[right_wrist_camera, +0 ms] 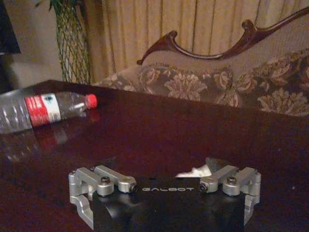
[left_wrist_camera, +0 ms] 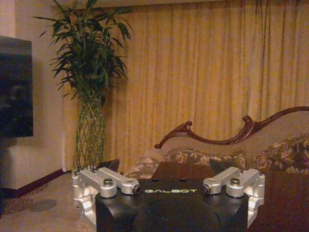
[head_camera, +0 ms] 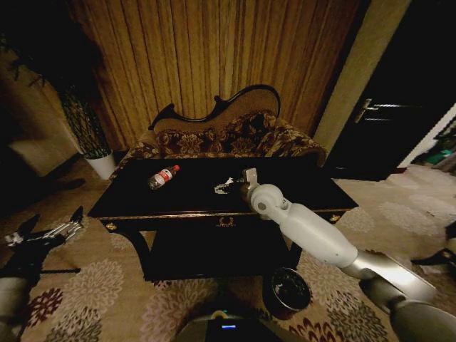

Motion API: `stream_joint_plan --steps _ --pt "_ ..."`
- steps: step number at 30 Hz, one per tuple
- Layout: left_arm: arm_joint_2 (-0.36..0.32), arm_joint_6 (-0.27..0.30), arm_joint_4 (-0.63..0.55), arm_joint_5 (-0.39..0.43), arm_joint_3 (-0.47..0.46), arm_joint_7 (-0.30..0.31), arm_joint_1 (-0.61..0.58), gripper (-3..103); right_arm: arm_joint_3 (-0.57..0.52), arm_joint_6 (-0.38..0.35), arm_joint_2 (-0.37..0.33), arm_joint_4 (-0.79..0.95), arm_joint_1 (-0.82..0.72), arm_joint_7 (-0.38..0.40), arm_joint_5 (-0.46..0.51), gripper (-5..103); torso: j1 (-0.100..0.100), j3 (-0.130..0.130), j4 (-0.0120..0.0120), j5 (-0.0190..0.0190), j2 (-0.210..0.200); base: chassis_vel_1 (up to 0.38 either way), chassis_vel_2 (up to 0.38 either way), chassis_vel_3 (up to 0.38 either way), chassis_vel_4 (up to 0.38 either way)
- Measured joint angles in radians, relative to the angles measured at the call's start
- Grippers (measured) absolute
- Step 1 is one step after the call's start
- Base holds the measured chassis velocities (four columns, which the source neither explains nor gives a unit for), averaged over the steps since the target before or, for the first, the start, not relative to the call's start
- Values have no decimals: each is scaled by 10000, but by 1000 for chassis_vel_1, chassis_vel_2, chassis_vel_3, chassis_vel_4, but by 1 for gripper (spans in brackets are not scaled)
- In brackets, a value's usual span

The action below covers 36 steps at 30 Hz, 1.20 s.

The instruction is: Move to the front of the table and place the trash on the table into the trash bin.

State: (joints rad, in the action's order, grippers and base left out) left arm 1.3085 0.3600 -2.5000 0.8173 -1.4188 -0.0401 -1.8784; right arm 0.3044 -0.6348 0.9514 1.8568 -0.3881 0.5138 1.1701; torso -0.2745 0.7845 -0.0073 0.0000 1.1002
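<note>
Marking "GALBOT", pale letters on black housing of left hand | Same "GALBOT" marking on black housing of right hand | Clear plastic bottle, red-and-white label: print illegible

A floral upholstered sofa with a curved dark wooden back stands before golden pleated curtains; a tall leafy plant in a white pot stands beside it.

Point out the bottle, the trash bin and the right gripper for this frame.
bottle (head_camera: 163, 177): head view, on its red label, lying on the table.
trash bin (head_camera: 286, 291): head view, on its dark inside, on the floor before the table.
right gripper (head_camera: 229, 186): head view, between its fingertips, at the white scrap.
</note>
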Motion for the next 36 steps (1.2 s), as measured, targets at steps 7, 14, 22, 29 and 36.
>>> stream_joint_plan --steps 7,14,22,29,36 --pt "59 -31 1 -9 98 -52 -21 100 -339 6 -365 324 -160 -23 97 100 1 -1 -1 0 1 0 0 0 0" --pt "78 -85 1 -48 179 -101 -14 100 -349 15 -407 104 -364 -58 -39 100 1 0 -1 1 1 0 0 0 0" --pt "138 -266 0 -34 -39 -163 -162 100 -27 23 -17 -261 -263 -143 -236 100 0 0 1 0 1 0 0 0 0" --pt "208 -391 0 -18 -133 -286 -256 100 130 22 203 -591 -190 -267 -563 100 1 0 1 0 0 0 0 0 0" --pt "90 -444 0 72 -369 -369 -295 100 183 32 204 -709 -101 -178 -706 80 1 0 -1 -1 1 0 0 0 0"
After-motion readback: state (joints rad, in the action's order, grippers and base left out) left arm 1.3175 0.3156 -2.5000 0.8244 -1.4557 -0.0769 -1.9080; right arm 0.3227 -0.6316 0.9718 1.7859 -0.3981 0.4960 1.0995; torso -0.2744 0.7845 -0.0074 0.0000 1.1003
